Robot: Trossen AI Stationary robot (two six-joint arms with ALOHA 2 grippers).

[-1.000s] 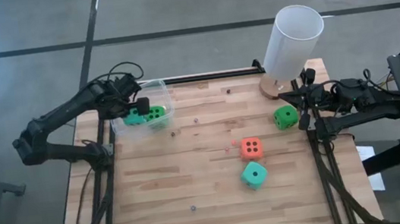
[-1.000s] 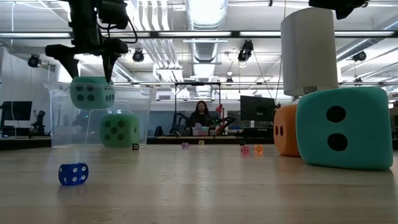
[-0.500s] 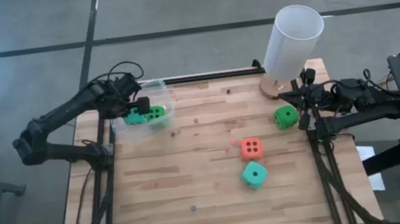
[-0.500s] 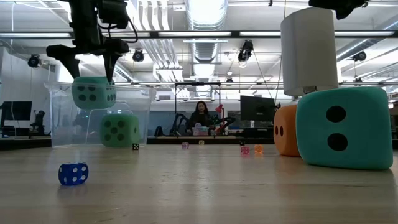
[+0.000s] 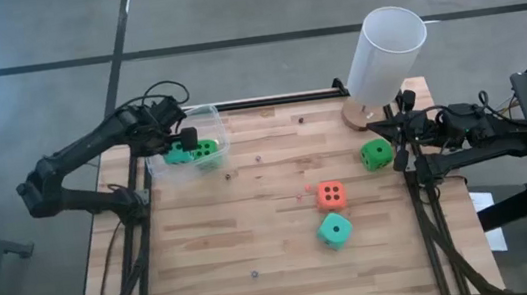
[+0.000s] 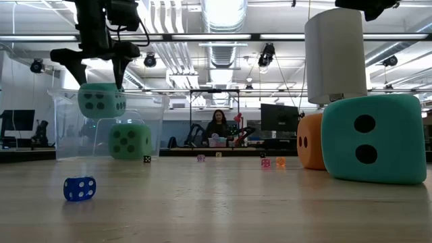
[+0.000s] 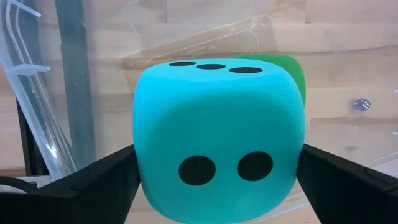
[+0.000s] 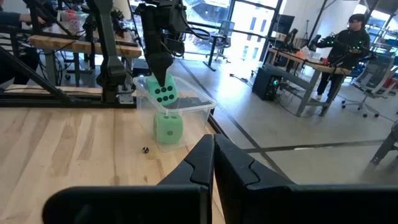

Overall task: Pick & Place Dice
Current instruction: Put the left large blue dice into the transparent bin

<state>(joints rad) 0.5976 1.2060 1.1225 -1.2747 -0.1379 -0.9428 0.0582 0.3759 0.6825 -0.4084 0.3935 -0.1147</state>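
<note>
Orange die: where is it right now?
High view: the orange die sits on the table's right half, between the green die and the teal die, touching neither.

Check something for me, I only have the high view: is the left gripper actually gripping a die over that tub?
Observer: Yes. The left wrist view shows the left gripper holding a teal die, one finger against each side.
Operator: Touched down in the tub?
Observer: No. In the low view it hangs clear of the floor of the clear tub, higher than the green die lying inside.
Operator: Right arm?
Observer: Its wrist view shows the right gripper shut, with nothing in it.
</note>
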